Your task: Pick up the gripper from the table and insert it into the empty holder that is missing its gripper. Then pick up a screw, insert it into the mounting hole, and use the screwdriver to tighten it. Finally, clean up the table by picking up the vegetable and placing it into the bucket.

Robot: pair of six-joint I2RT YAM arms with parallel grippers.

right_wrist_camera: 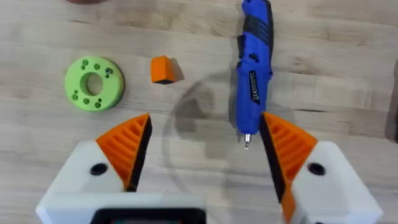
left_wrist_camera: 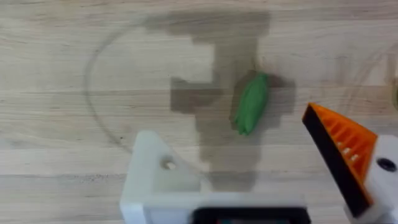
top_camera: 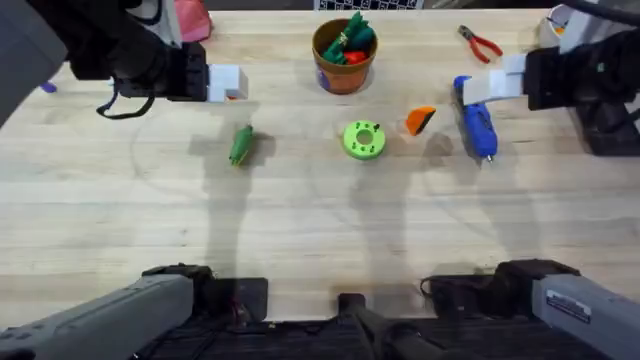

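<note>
A pale wooden counter (top_camera: 300, 230) made of long butcher-block planks spans nearly the whole overhead view, its grain running side to side. Light falls from above and throws soft grey shadows across the boards, with a faint curved mark showing on the wood. Past the far edge lies a thin strip of room, with a checkered pattern near the middle.

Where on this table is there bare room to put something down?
The wide near strip of table, between the arm bases and the green disc, is bare. The far side is crowded: bucket, orange block, screwdriver, pliers.
</note>
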